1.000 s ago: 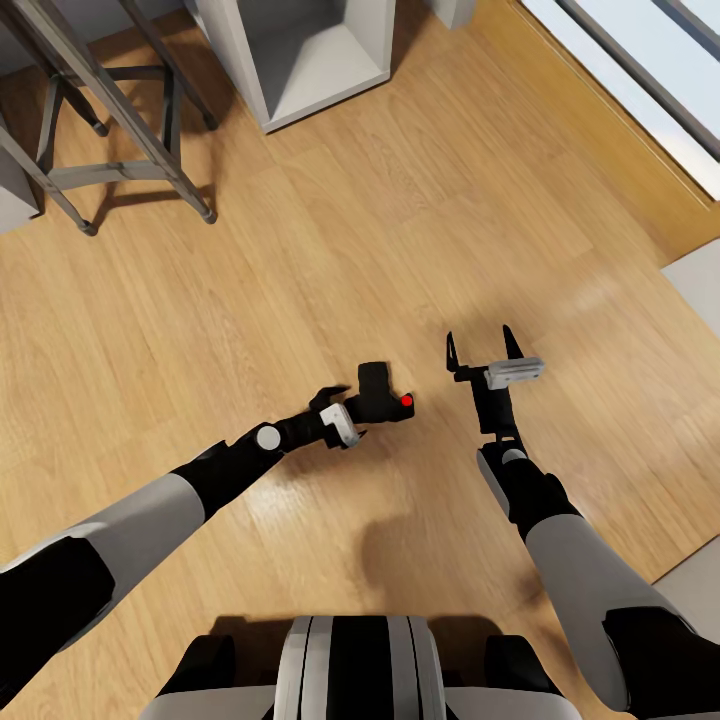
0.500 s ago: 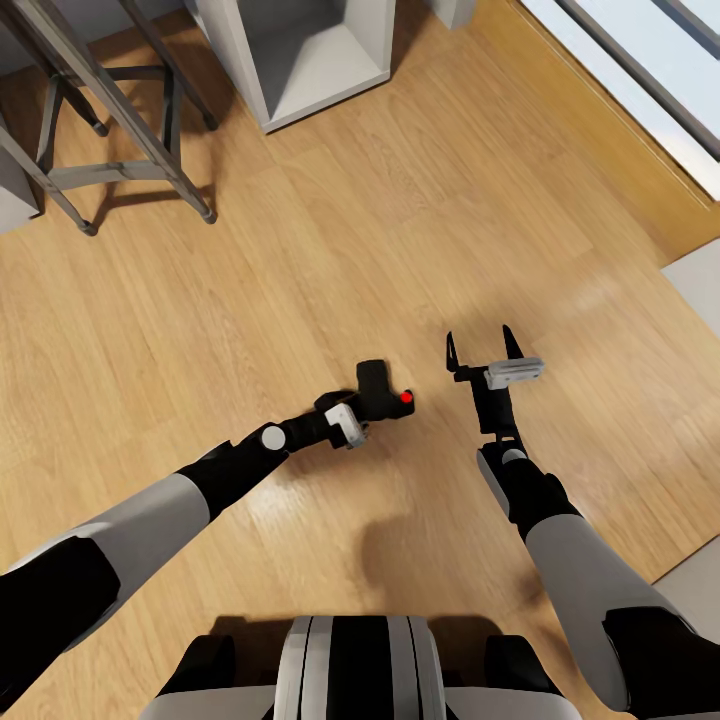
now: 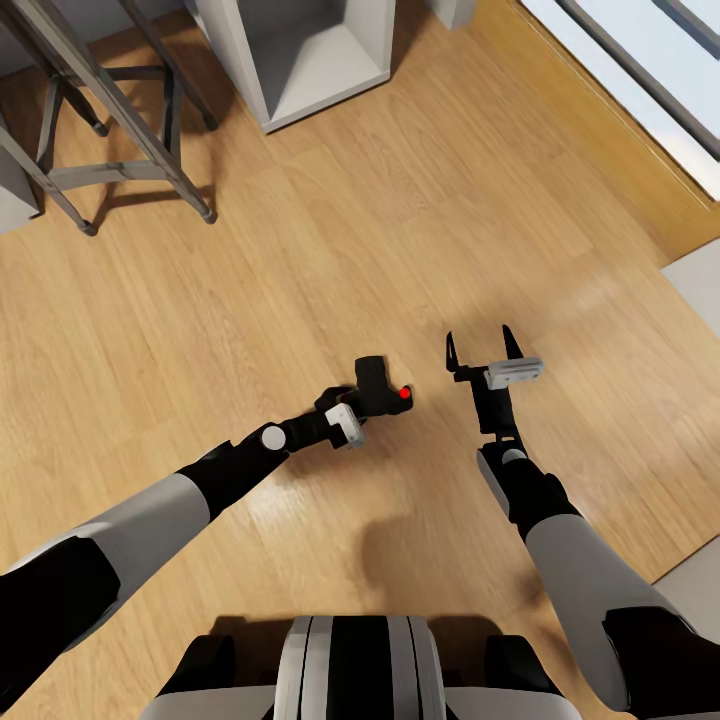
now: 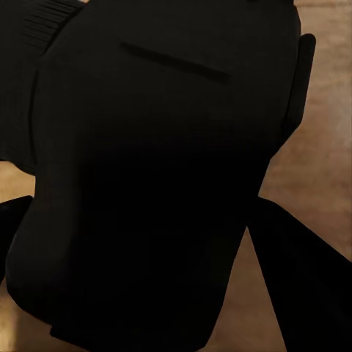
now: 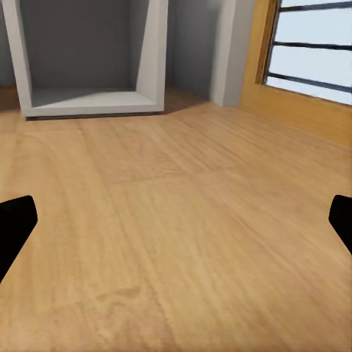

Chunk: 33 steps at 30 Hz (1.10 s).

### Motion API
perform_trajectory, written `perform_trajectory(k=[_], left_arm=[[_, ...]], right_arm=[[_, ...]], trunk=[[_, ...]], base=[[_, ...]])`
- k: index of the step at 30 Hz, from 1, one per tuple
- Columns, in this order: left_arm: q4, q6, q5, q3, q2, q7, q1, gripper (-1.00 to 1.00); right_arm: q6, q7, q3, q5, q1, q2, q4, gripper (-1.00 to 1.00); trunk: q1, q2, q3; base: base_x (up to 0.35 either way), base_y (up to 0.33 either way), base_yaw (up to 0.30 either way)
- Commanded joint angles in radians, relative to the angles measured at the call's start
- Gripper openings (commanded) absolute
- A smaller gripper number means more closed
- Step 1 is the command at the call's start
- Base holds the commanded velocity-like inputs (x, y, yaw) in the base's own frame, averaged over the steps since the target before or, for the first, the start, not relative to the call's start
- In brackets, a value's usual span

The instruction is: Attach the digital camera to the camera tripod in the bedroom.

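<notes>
Head view: we see the digital camera [image 3: 378, 391] low over the wood floor [image 3: 300, 280], center of frame, red button [image 3: 404, 393] facing R. L tool [image 3: 362, 412] is clamped on the camera's near side; L arm comes in from lower L. R tool [image 3: 481, 348] sits just R of the camera, apart from it, fingers spread wide, nothing between them. Far L corner: metal-legged stand [image 3: 120, 130], grey struts w/ black feet. Next to it a white cube shelf [image 3: 310, 60]. Window [image 3: 640, 70] at top R.

L wrist view: the camera [image 4: 154, 176] is a big black mass right at the lens, w/ floor [image 4: 323, 147] beside it.

R wrist view: we get both black fingertips [image 5: 16, 220] at the frame edges, wide apart, bare floor [image 5: 183, 242] between; shelf [image 5: 88, 59] and window [image 5: 315, 44] beyond.
</notes>
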Motion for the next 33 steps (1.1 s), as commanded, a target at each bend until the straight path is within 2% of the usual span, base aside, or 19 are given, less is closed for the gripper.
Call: perform_trajectory(k=[1, 16, 23, 28, 33], left_arm=[[0.0, -0.003, 0.003, -0.005, 0.001, 0.001, -0.001, -1.0], [-0.027, -0.012, 0.003, -0.005, 0.009, -0.001, -0.001, -1.0], [-0.096, -0.01, 0.003, 0.008, 0.045, -0.001, -0.001, -1.0], [-0.141, -0.007, 0.004, 0.04, 0.073, -0.002, -0.001, -1.0], [-0.17, -0.004, 0.007, 0.106, 0.094, -0.002, -0.001, -1.0]], right_arm=[[-0.002, -0.002, 0.002, 0.003, 0.0, -0.001, 0.001, 1.0], [-0.002, -0.002, 0.001, 0.003, 0.0, -0.001, 0.012, 1.0], [-0.002, -0.002, 0.001, 0.003, 0.0, -0.001, 0.02, 1.0], [-0.002, -0.002, 0.0, 0.003, 0.0, -0.001, 0.021, 1.0], [-0.002, -0.002, 0.0, 0.003, 0.0, -0.001, 0.031, 1.0]], trunk=[[0.0, 0.0, 0.0], [0.0, 0.0, 0.02], [0.0, 0.0, 0.031], [0.0, 0.0, 0.039], [0.0, 0.0, 0.047]], base=[[0.0, 0.0, 0.0], [0.0, 0.0, 0.0], [0.0, 0.0, 0.0], [0.0, 0.0, 0.0], [0.0, 0.0, 0.0]])
